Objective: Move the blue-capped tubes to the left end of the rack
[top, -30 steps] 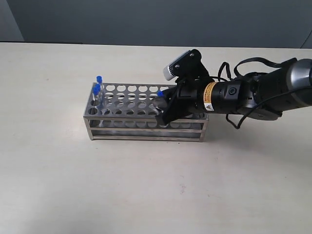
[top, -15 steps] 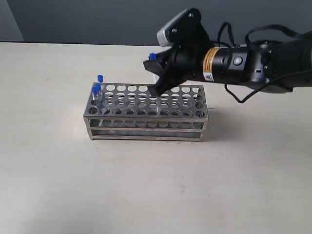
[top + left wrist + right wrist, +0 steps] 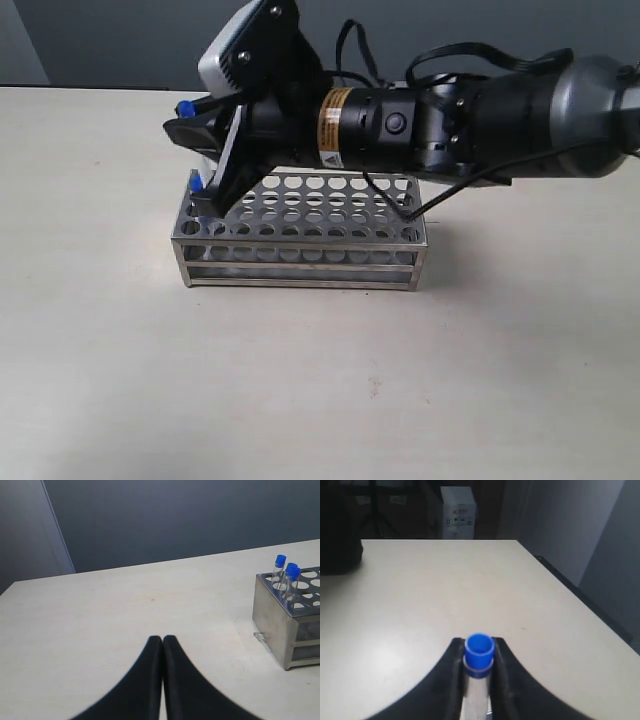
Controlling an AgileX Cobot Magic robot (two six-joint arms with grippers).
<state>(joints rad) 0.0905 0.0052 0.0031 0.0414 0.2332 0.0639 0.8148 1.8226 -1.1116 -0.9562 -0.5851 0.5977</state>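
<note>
The silvery rack (image 3: 300, 262) stands mid-table, its end also in the left wrist view as rack (image 3: 272, 612). Blue-capped tubes (image 3: 292, 572) stand in the holes at that end; one cap (image 3: 196, 182) peeks out under the arm in the exterior view. My right gripper (image 3: 195, 140) has reached across and hangs over the rack's left end, shut on a blue-capped tube (image 3: 186, 106). In the right wrist view this tube (image 3: 479, 652) sits between the fingertips of the gripper (image 3: 479, 645). My left gripper (image 3: 162, 639) is shut on nothing, over bare table left of the rack.
The right arm's thick body (image 3: 450, 120) spans over the rack's back from the right. A small clear scrap (image 3: 260, 637) lies on the table by the rack's end. A white box (image 3: 458, 512) and a dark object (image 3: 340, 550) are beyond the table.
The right gripper lifted a blue-capped tube out of the rack's right part and carried it left, from mid-rack to above the rack's left end.
</note>
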